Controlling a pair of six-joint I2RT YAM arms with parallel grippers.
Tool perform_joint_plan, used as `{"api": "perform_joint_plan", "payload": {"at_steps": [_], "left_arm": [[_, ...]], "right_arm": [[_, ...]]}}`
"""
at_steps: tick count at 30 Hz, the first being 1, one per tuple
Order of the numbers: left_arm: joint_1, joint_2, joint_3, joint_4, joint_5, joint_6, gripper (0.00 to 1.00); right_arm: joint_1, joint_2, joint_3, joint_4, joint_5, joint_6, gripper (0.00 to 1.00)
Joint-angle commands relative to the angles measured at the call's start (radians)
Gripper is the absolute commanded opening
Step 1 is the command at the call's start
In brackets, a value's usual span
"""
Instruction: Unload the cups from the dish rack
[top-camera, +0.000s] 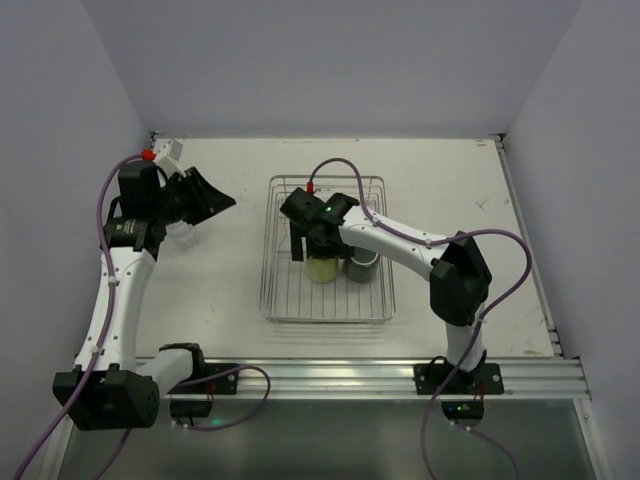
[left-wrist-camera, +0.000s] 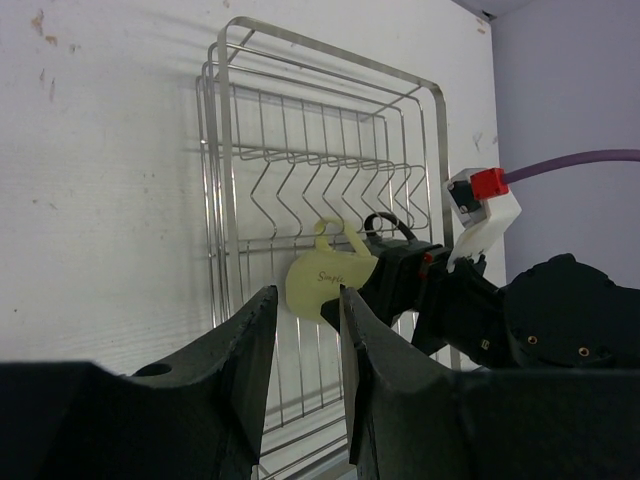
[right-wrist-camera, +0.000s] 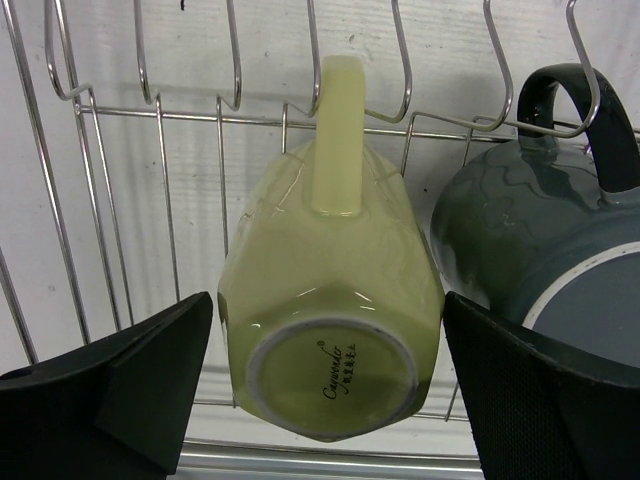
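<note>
The rack (top-camera: 292, 300) sits in the middle of the table (top-camera: 225, 290). It is a silver wire basket with a row of bent prongs along its top side in the top view.

The right gripper (right-wrist-camera: 327, 300) is down inside the rack. It is wide open. Its two black fingers (right-wrist-camera: 120, 400) stand on each side of the yellow cup (right-wrist-camera: 335, 265), one at the lower left and one at the lower right of the right wrist view. I cannot tell if they touch the cup. The cup's round bottom faces the camera and has small writing on it. Its handle points to the top of the frame, up by the prongs.

The grey mug (right-wrist-camera: 515, 235) is just to the right of the yellow cup, very close to it. Its dark handle sits under a prong in the upper right of the frame. In the top view both cups are in the middle of the rack, under the right arm.

The left gripper (top-camera: 228, 203) is over the table at the left of the top view, apart from the rack and pointing toward it. Its fingers (left-wrist-camera: 240, 370) are only a little way apart and hold nothing. A clear cup (top-camera: 184, 234) seems to stand on the table just below it, but it is hard to see.
</note>
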Motion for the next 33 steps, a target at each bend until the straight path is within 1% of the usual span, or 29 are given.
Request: {"api": "perform_joint_plan", "payload": {"at_steps": [1, 12, 26, 30, 33], "left_arm": [[-0.004, -0.017, -0.006, 0.012, 0.04, 0.018, 0.35], [-0.004, -0.018, -0.011, 0.011, 0.049, 0.026, 0.35], [-0.004, -0.023, -0.014, -0.006, 0.046, 0.04, 0.35], [-0.005, -0.024, -0.015, -0.006, 0.052, 0.041, 0.35], [-0.004, -0.024, -0.011, -0.012, 0.05, 0.046, 0.35]], "right_arm": [[0.002, -0.001, 0.031, -0.014, 0.043, 0.07, 0.99], [0.004, 0.007, 0.018, -0.01, 0.043, 0.115, 0.97], [0.002, 0.014, -0.018, 0.009, 0.039, 0.121, 0.93], [0.001, 0.023, -0.017, 0.009, 0.042, 0.115, 0.9], [-0.002, 0.028, -0.014, 0.009, 0.04, 0.113, 0.86]]}}
